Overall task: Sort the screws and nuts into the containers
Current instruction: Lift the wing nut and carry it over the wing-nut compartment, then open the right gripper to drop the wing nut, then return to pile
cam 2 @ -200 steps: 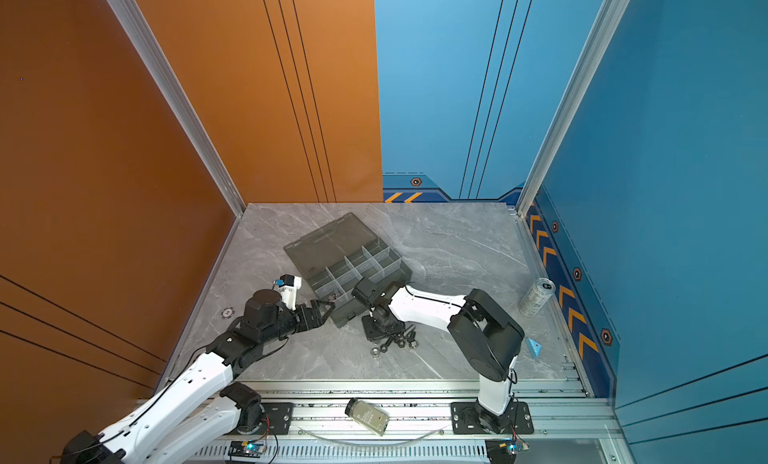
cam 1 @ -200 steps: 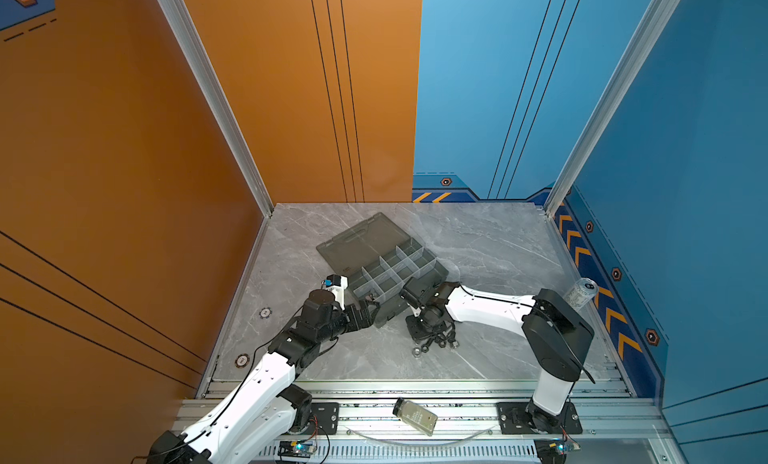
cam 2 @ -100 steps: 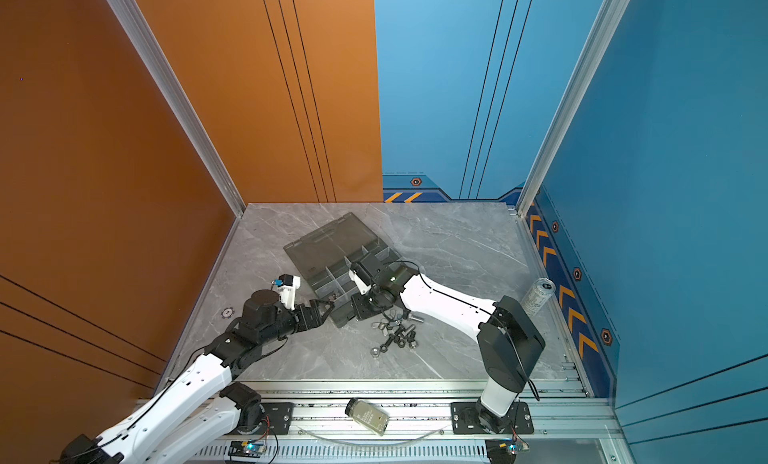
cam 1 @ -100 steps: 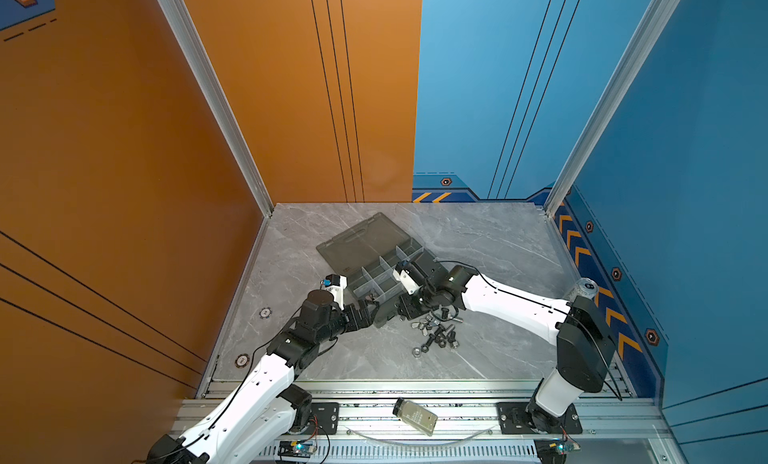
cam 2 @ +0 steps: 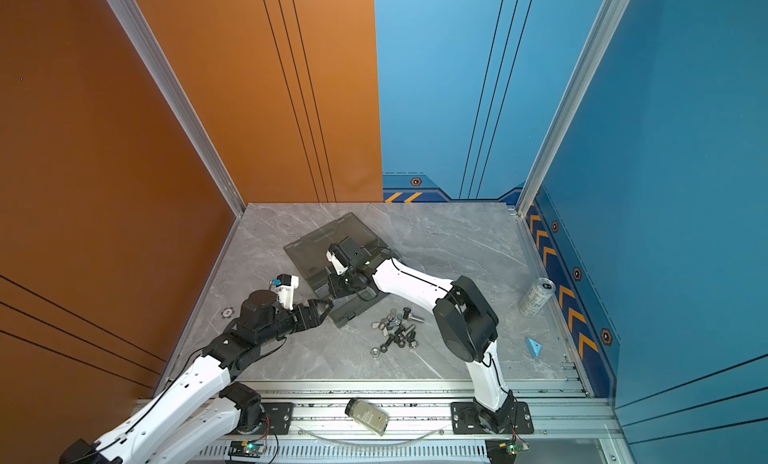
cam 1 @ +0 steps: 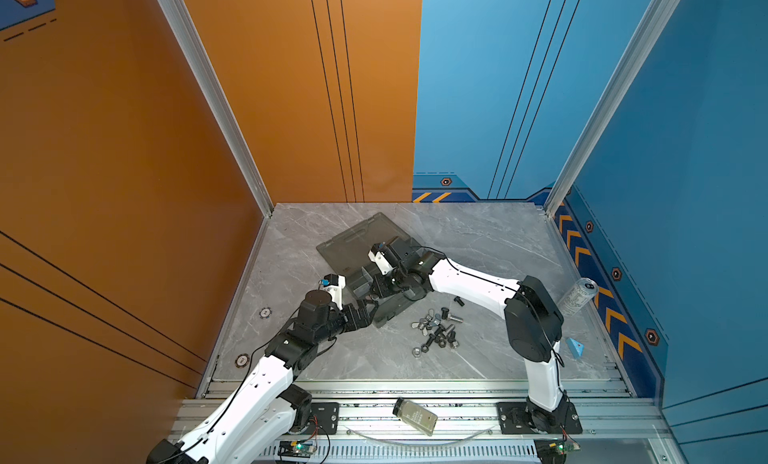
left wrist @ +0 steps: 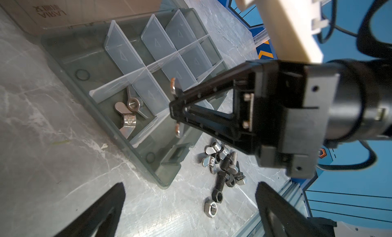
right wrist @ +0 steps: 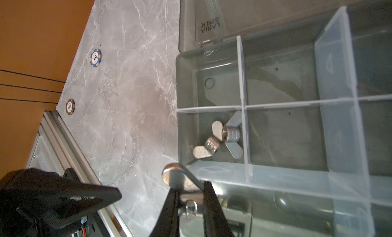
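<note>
Right hand (right wrist: 191,190) is clamped on a silver wing nut (right wrist: 177,175), a wing poking out each side of the fingers. I've got it hanging right at the end wall of the organiser box (left wrist: 89,55), roughly above the pale divider (right wrist: 275,178) and not cleanly over any cell. That's my worry. If I let go here, I reckon the nut clips the rim or the divider edge and either skips out onto the counter (left wrist: 53,161) or drops into the neighbouring latch-side compartment. The cell (right wrist: 201,123) I want, the one already holding two wing nuts (right wrist: 220,138), sits just beside the fingertips, at about 1 o'clock from them as I read the top views. Second worry is the left hand (left wrist: 190,184). Its jaws are spread wide with nothing in them, and it hovers low near the box's near corner at about 7 o'clock from the right hand. That's close enough for a careless swing to knock the box or tangle the two arms. The loose screws (left wrist: 219,181) and nuts (left wrist: 211,208) wait on the counter at about 4 o'clock, well apart from the grip.
</note>
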Robot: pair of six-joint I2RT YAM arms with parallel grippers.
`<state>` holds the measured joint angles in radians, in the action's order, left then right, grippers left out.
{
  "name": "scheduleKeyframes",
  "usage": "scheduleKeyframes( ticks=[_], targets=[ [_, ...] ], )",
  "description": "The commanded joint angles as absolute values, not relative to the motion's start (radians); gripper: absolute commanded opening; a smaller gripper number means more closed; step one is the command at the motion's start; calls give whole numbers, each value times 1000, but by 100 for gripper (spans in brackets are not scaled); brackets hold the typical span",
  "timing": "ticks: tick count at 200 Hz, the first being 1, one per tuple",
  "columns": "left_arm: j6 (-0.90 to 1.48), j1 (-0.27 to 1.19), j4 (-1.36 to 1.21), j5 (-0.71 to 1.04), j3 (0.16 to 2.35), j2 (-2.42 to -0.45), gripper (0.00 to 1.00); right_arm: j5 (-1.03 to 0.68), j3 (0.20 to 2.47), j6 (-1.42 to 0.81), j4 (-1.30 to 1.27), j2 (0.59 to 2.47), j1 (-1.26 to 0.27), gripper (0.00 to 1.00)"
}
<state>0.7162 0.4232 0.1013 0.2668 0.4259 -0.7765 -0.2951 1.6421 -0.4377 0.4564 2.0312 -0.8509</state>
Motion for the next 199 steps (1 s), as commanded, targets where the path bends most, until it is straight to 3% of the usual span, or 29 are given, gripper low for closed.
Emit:
scheduleKeyframes(
  ticks=[1, 86, 138, 199],
  targets=[
    [714, 411, 121, 290, 411, -762, 98, -292, 1693, -457, 446, 2067, -854, 0],
    [706, 400, 143, 299, 419, -751, 98, -297, 1728, -457, 470, 2154, -856, 3],
    [710, 399, 143, 302, 420, -748, 98, -292, 1729, -461, 480, 2159, -856, 24],
    [714, 399, 144, 296, 413, -744, 98, -299, 1723, -445, 483, 2133, -852, 34]
  ],
)
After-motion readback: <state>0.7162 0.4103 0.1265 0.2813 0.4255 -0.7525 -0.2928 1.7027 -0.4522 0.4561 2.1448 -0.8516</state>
